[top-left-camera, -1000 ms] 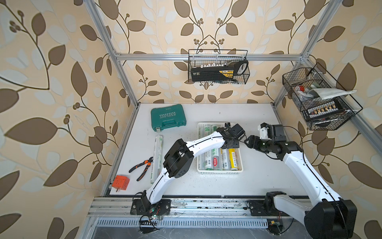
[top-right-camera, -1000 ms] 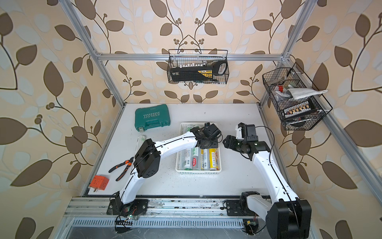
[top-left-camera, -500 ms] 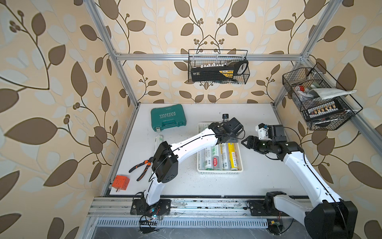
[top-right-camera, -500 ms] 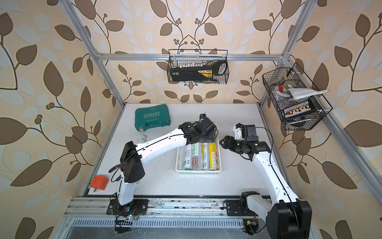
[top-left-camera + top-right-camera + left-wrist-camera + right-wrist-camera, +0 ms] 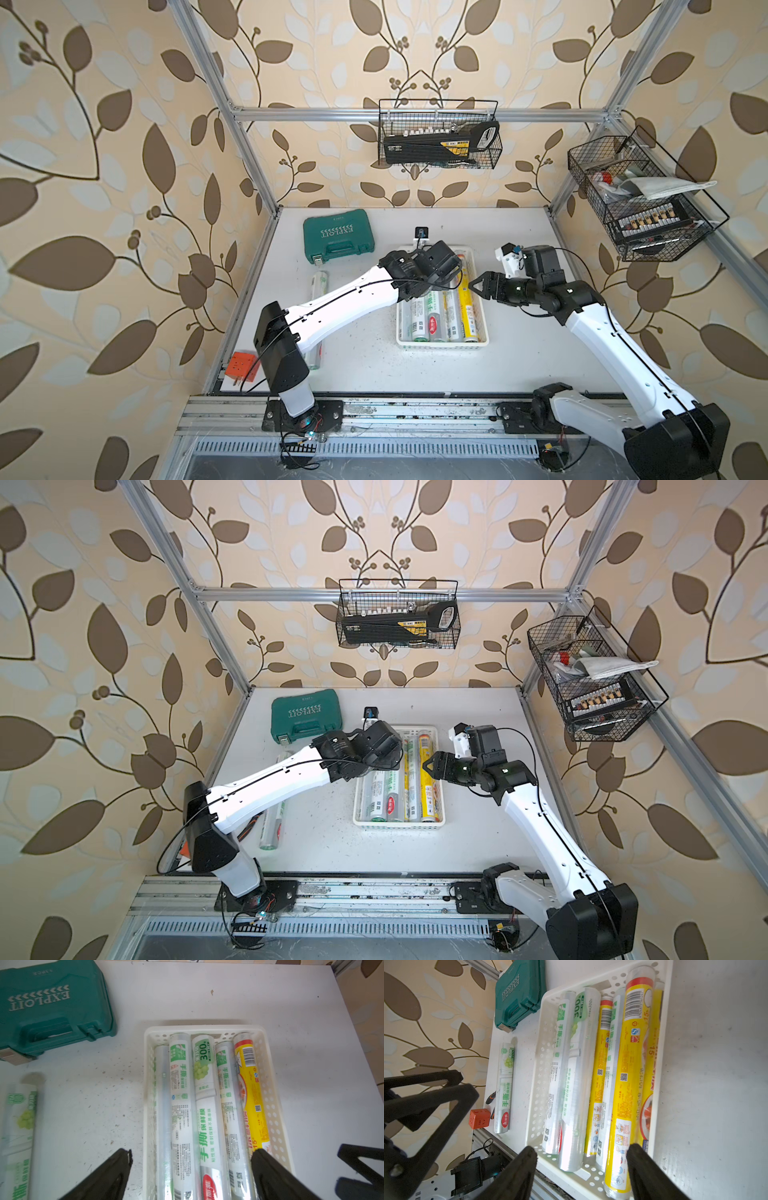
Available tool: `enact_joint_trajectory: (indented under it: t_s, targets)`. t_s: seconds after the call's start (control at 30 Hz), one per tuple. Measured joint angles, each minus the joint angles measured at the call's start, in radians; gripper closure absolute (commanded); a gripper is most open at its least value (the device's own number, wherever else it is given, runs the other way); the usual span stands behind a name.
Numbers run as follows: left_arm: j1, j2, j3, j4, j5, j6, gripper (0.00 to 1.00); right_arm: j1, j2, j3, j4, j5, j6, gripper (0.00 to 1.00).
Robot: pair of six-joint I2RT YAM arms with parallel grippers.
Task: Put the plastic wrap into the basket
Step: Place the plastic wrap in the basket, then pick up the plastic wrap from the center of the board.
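Left wrist view is showing the left pincer [image 5: 191, 1152] hovering spread over plastic wrap [image 5: 182, 1095] lying in the basket [image 5: 273, 1095], while the right pincer [image 5: 582, 1149] is hovering spread and empty.

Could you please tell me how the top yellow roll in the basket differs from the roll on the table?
The yellow roll has a yellow-and-red label; the table roll is silver-white and green. The yellow roll lies in the basket; the table roll lies outside it. Both lie flat, ungripped.

I count at least six plastic wrap rolls [image 5: 203, 1115] in one basket [image 5: 274, 1105], one loose roll [image 5: 504, 1084] on the bench [image 5: 519, 353], one teal case [image 5: 337, 241], one orange cube [image 5: 242, 366], two wire baskets [image 5: 390, 124].
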Motion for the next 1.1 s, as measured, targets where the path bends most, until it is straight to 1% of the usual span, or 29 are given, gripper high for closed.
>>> enact_joint_trajectory:
  t_s: [0.17,0.33,0.43,0.5,0.7,0.8,0.93,1.1]
  targets:
    - [0.0,-0.177,-0.187,-0.041,-0.093,-0.037,0.01,0.063,0.02,0.007,0.01,0.014,0.02,0.28]
    - [0.021,-0.35,-0.386,-0.102,-0.168,-0.115,0.01,0.107,0.05,0.007,0.034,0.016,0.037,0.27]
    - [0.074,-0.444,-0.489,-0.123,-0.181,-0.154,0.01,0.129,0.064,0.008,0.05,0.016,0.047,0.27]
    - [0.125,-0.509,-0.553,-0.126,-0.18,-0.171,0.01,0.142,0.074,0.011,0.056,0.017,0.051,0.27]
    - [0.258,-0.704,-0.725,-0.109,-0.14,-0.204,0.01,0.162,0.09,0.012,0.068,0.017,0.053,0.27]
    - [0.315,-0.754,-0.788,-0.095,-0.108,-0.21,0.01,0.163,0.091,0.012,0.07,0.017,0.052,0.27]
    - [0.41,-0.77,-0.867,-0.033,-0.027,-0.205,0.01,0.163,0.096,0.012,0.074,0.017,0.052,0.27]
    - [0.514,-0.738,-0.922,0.04,0.062,-0.185,0.01,0.163,0.102,0.012,0.074,0.017,0.051,0.27]
